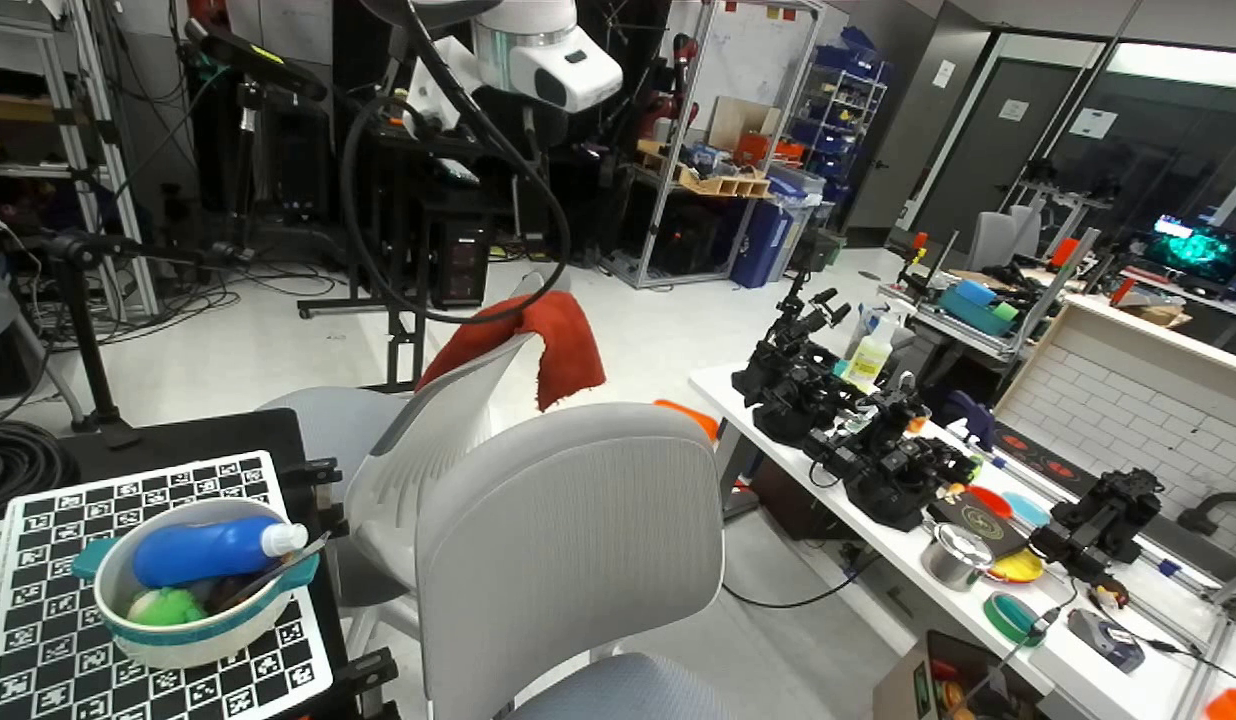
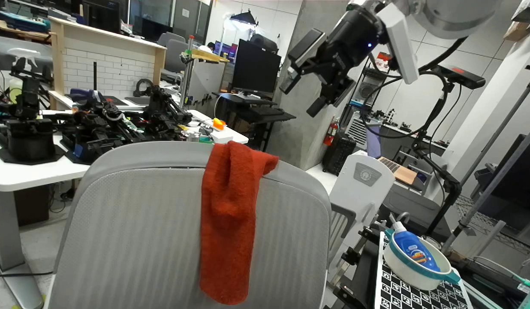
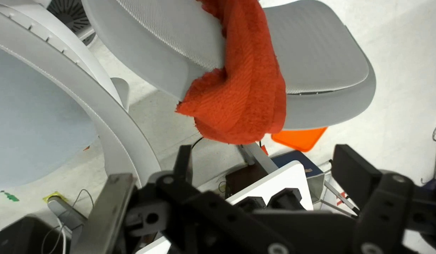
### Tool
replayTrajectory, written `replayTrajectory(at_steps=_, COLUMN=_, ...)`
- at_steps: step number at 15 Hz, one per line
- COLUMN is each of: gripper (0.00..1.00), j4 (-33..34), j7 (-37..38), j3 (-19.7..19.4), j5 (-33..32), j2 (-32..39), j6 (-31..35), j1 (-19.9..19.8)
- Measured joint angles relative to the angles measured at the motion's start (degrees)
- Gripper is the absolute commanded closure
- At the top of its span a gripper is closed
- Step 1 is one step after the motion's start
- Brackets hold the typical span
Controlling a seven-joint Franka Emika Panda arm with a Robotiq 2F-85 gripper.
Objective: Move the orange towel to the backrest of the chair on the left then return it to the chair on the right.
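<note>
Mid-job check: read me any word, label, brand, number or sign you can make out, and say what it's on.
No text reads clearly.
Too small or blurred to read, among others:
label on the blue bottle
yellow label on the pale bottle
round emblem on the white panel
posted white sheets
lit monitor screen
The orange towel shows no text.

In the wrist view, the towel [image 3: 251, 70] is cut off at the top; below, the gripper [image 3: 265, 155] is blurred. The bottom edge crops a chair [image 2: 132, 240] in an exterior view.
</note>
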Motion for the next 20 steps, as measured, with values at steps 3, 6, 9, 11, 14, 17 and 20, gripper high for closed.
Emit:
replayTrajectory(at_steps=3, gripper=0.00, j4=5.6, j7=0.4, j3=-0.1, j5=0.0, j2=5.6, j6=-0.8, j1=-0.4)
replayTrajectory(at_steps=6, gripper=0.00, j4=10.4, j7=2.2, j3=0.4, j5=-0.2, j2=11.1, j6=-2.6, j1=0.5)
replayTrajectory(at_steps=9, gripper=0.00, j4=13.3, j7=5.6, j3=1.0, j5=-1.0, j2=16.0, j6=-3.3, j1=2.7)
replayTrajectory(at_steps=11, gripper=0.00, j4=14.7, j7=8.4, j3=1.0, j5=-2.8, j2=19.2, j6=-3.3, j1=4.4)
replayTrajectory(at_steps=14, gripper=0.00, j4=16.9, j7=12.3, j3=0.8, j5=-6.0, j2=23.5, j6=-3.3, j1=6.0)
replayTrajectory(at_steps=17, gripper=0.35, j4=19.8, j7=14.8, j3=0.1, j5=-8.1, j2=26.9, j6=-5.1, j1=6.6)
replayTrajectory(at_steps=20, gripper=0.58, j4=22.4, j7=15.8, j3=-0.1, j5=-8.7, j2=28.6, j6=-7.8, j1=6.7)
